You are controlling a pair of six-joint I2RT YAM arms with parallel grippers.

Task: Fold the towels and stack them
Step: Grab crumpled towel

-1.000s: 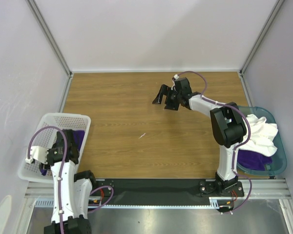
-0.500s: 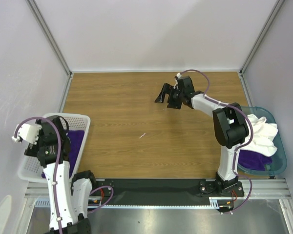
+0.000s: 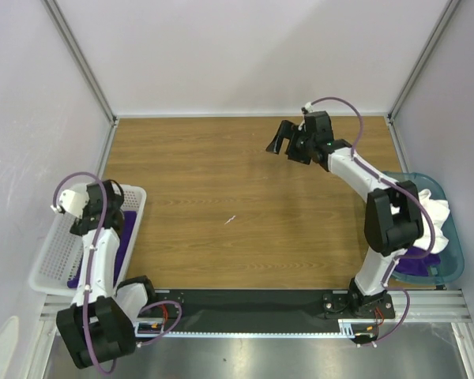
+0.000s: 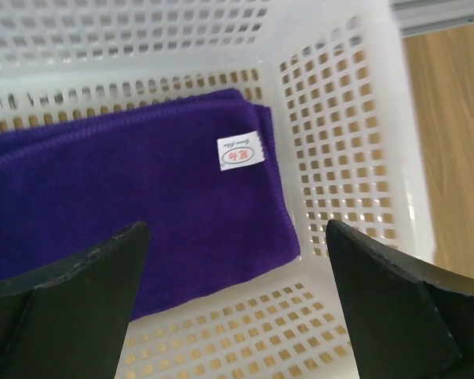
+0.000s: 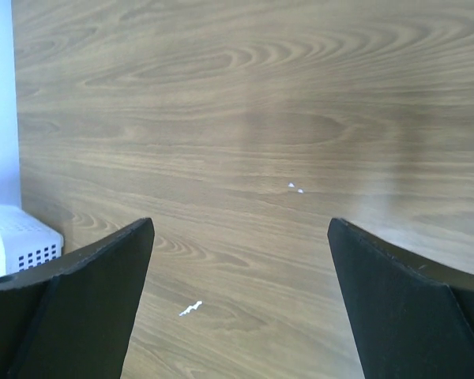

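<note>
A folded deep-purple towel (image 4: 142, 205) with a small white tag (image 4: 237, 151) lies flat in the white perforated basket (image 4: 340, 158). My left gripper (image 4: 237, 229) hangs open above its near edge and holds nothing. From the top view the same towel (image 3: 125, 237) shows beside my left gripper (image 3: 110, 212). A large white towel (image 3: 426, 209) lies bunched over another purple towel (image 3: 415, 257) in the teal bin (image 3: 457, 253). My right gripper (image 3: 288, 146) stands open and empty over bare wood at the far middle of the table, seen also in the right wrist view (image 5: 241, 223).
The basket (image 3: 55, 253) sits at the table's near left corner, the bin at the near right edge. A tiny white scrap (image 3: 231, 219) lies mid-table. Grey walls and metal posts close in three sides. The basket's corner (image 5: 16, 237) shows in the right wrist view.
My left gripper has opened, letting go of the purple towel in the basket, and moved level toward the back wall. The right arm has swung farther right and toward the back wall, still open.
</note>
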